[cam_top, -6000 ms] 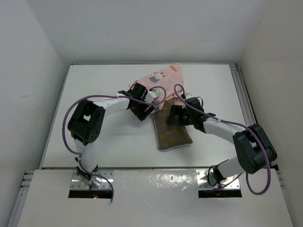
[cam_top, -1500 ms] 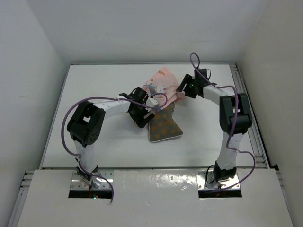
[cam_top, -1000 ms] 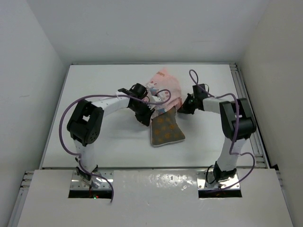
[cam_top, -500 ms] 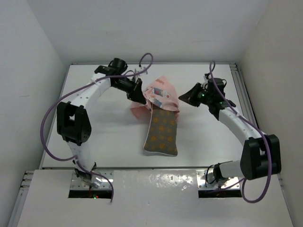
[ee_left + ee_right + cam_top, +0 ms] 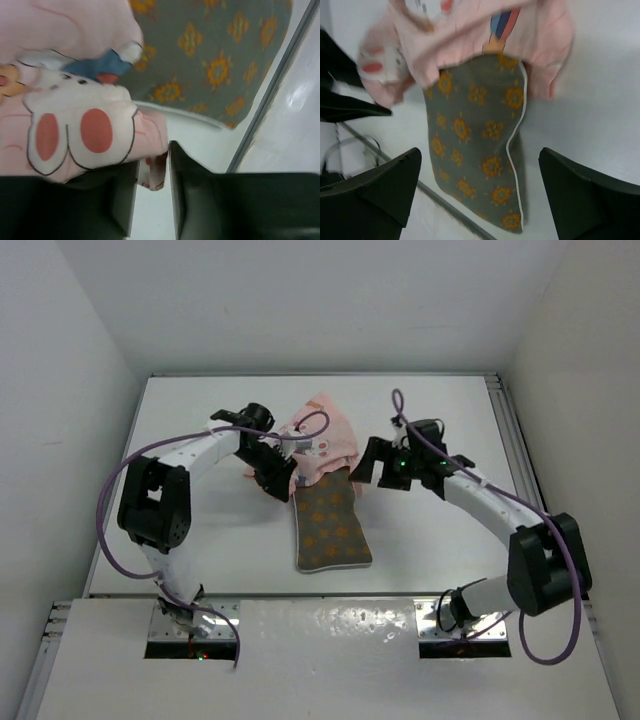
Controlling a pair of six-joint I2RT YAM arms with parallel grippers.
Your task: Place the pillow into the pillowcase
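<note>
The olive-brown pillow [image 5: 330, 525] with orange dots lies lengthwise on the table, its far end tucked into the crumpled pink pillowcase [image 5: 318, 440]. My left gripper [image 5: 285, 480] is at the case's left mouth edge. In the left wrist view it [image 5: 152, 167] is partly open at a fold of the pillowcase [image 5: 75, 125], with the pillow [image 5: 215, 55] beyond. My right gripper [image 5: 364, 468] hovers at the pillow's right. In the right wrist view it [image 5: 480, 152] is open wide and empty above the pillow [image 5: 475, 135]. The pillowcase [image 5: 470, 35] covers the pillow's top.
A metal rail [image 5: 272, 90] runs along the table's near edge close to the pillow's near end and also shows in the right wrist view [image 5: 455, 210]. White walls [image 5: 90, 390] close the table in at left, back and right.
My left gripper has come nearer and slightly leftward with the pillowcase edge. My right gripper has moved up. The pillow and case have shifted slightly left.
</note>
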